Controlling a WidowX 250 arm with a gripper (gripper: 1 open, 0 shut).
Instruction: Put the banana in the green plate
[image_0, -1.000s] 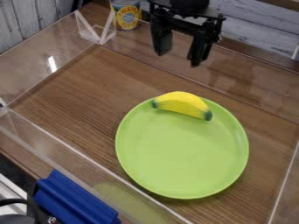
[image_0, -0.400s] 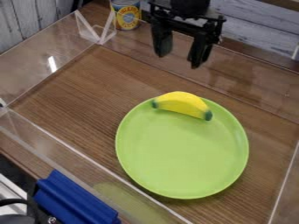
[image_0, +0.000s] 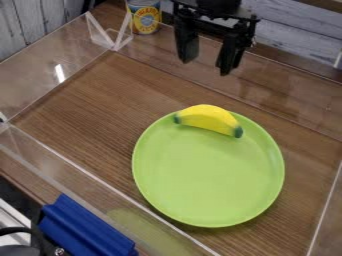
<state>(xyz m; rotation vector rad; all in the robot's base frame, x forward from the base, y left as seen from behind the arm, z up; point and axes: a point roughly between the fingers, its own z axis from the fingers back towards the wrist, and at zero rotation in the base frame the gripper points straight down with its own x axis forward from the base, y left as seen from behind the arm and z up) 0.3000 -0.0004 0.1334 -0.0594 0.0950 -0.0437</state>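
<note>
Nothing moved since the earlier frames: same positions throughout. Single camera view, looking down at a wooden worktop (image_0: 107, 110) walled by clear panels. Black tool (image_0: 210, 55) near the top, pointing down, jaws apart, gripping nothing, well clear of the plate. Green plate (image_0: 201, 190) lying right of centre. Banana (image_0: 210, 119) resting just inside the plate's far rim, yellow, curved, dark green tip toward the right. Blue object (image_0: 83, 232) at the bottom left edge. Yellow container (image_0: 144, 18) beyond the far wall.
</note>
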